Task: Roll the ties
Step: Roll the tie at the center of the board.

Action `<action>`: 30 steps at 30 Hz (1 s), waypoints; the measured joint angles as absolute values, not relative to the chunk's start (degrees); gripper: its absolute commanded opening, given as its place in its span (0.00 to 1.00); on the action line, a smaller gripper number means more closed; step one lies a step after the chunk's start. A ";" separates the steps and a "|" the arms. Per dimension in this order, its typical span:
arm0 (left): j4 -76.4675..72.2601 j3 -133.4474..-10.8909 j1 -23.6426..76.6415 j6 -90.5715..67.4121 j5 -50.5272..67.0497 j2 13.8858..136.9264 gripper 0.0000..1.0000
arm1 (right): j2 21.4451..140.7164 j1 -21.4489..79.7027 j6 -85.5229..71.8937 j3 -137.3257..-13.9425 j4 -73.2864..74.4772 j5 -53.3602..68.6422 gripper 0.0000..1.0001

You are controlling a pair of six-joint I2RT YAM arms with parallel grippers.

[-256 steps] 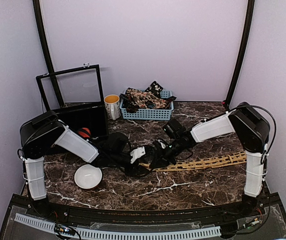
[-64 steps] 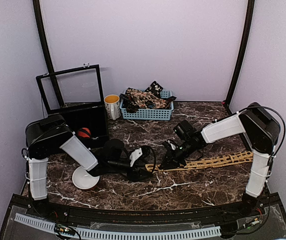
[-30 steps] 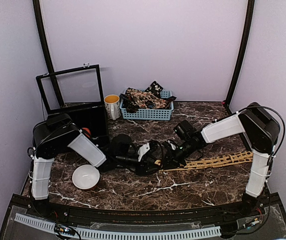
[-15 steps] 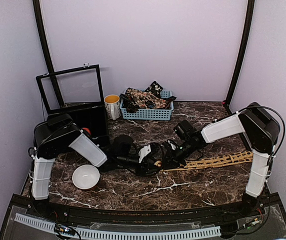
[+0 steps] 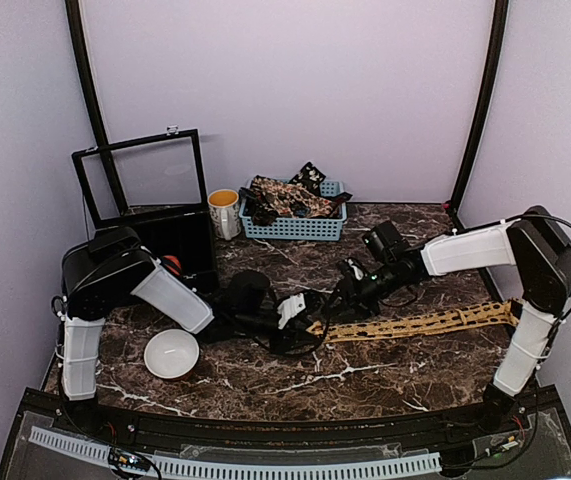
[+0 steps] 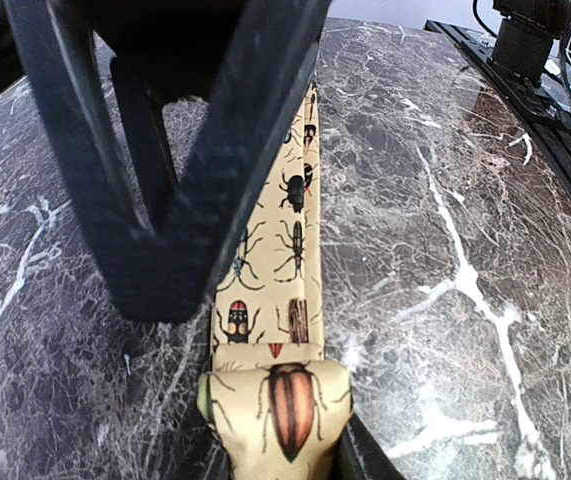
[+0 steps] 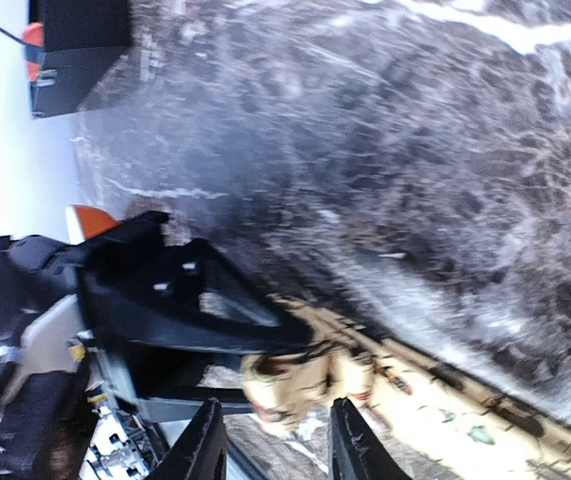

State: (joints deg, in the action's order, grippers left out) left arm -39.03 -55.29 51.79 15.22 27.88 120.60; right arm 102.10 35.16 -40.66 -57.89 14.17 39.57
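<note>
A mustard-tan tie [image 5: 415, 325] printed with beetles lies flat across the marble, from mid-table to the right. Its left end is rolled into a small coil [image 6: 277, 405]. My left gripper [image 5: 303, 320] is shut on that coil, which sits between the fingers in the left wrist view [image 6: 277, 445]. My right gripper [image 5: 349, 290] is open and empty, lifted just behind the coil. In the right wrist view the coil [image 7: 300, 385] lies just past my right gripper [image 7: 277, 445]. Dark printed ties [image 5: 287, 196] lie heaped in the basket.
A pale blue basket [image 5: 295, 228] stands at the back centre, with an orange-filled mug [image 5: 224, 212] to its left. A black box with its lid open [image 5: 170, 235] is at the back left. A white bowl [image 5: 172, 352] sits near the left arm.
My right gripper has drawn back from the coil, up and to the right. The tie's flat length has shifted slightly right. My left gripper stays shut on the coil.
</note>
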 measured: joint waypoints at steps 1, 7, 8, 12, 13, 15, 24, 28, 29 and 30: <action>-38.72 -55.37 51.83 15.31 27.79 120.53 0.32 | 101.71 35.18 -40.91 -57.84 14.00 39.79 0.38; -37.67 -55.37 51.94 15.51 27.35 120.09 0.32 | 101.36 36.45 -41.21 -57.82 13.30 41.39 0.37; -37.60 -55.37 51.94 15.51 27.33 120.09 0.32 | 101.43 36.82 -41.21 -57.82 13.34 41.54 0.37; -37.45 -55.46 51.94 15.49 27.33 120.07 0.32 | 102.67 37.80 -40.80 -57.87 13.89 41.80 0.32; -37.41 -55.48 51.94 15.49 27.33 120.07 0.32 | 103.18 37.87 -40.58 -57.89 14.04 41.85 0.31; -37.34 -55.55 51.94 15.49 27.33 120.07 0.32 | 104.60 37.91 -40.23 -58.22 14.66 41.82 0.29; -36.60 -56.12 51.94 15.38 27.38 120.07 0.47 | 108.36 38.09 -38.19 -60.01 15.62 42.11 0.00; -36.32 -55.31 51.92 14.87 26.94 119.79 0.61 | 108.77 38.06 -38.04 -59.44 15.07 42.11 0.00; -36.56 -54.92 51.92 14.76 26.94 119.61 0.63 | 108.77 38.02 -38.04 -59.16 14.83 42.13 0.00; -36.60 -54.41 51.92 14.57 26.94 119.15 0.64 | 108.77 38.00 -38.04 -58.89 14.68 42.13 0.00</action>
State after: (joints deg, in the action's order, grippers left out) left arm -36.60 -54.41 51.92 14.57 26.94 119.15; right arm 108.77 38.00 -38.04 -58.89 14.68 42.13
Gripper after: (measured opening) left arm 0.587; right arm 0.020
